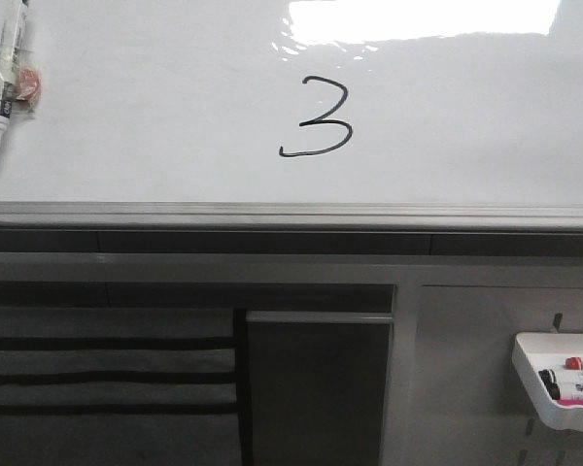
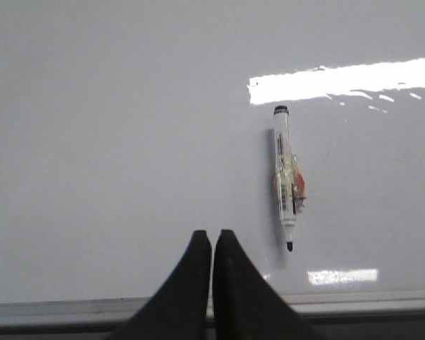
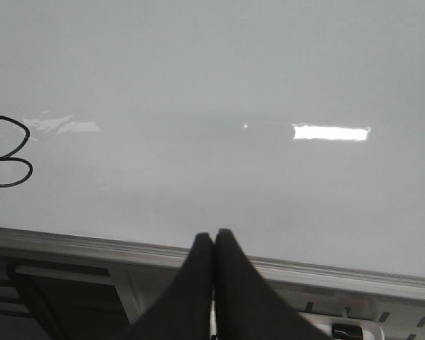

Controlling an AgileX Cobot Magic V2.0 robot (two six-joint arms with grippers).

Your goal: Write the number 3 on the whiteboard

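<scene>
White tray [image 1: 534,374] holds markers [image 1: 573,377]; whiteboard [image 1: 466,126] bears number 3 [image 1: 316,118].

No arm, wrist or gripper is seen in the front view. In the left wrist view, the left gripper [image 2: 212,237] is shown from behind, its 2 black fingers [image 2: 190,283] pressed together along their inner edges, with only a thin seam left between them and nothing held. In the right wrist view, the right gripper [image 3: 213,237] is presented in the same pose: 2 black fingers [image 3: 188,290] are brought tip to tip, and nothing is gripped between them.
</scene>
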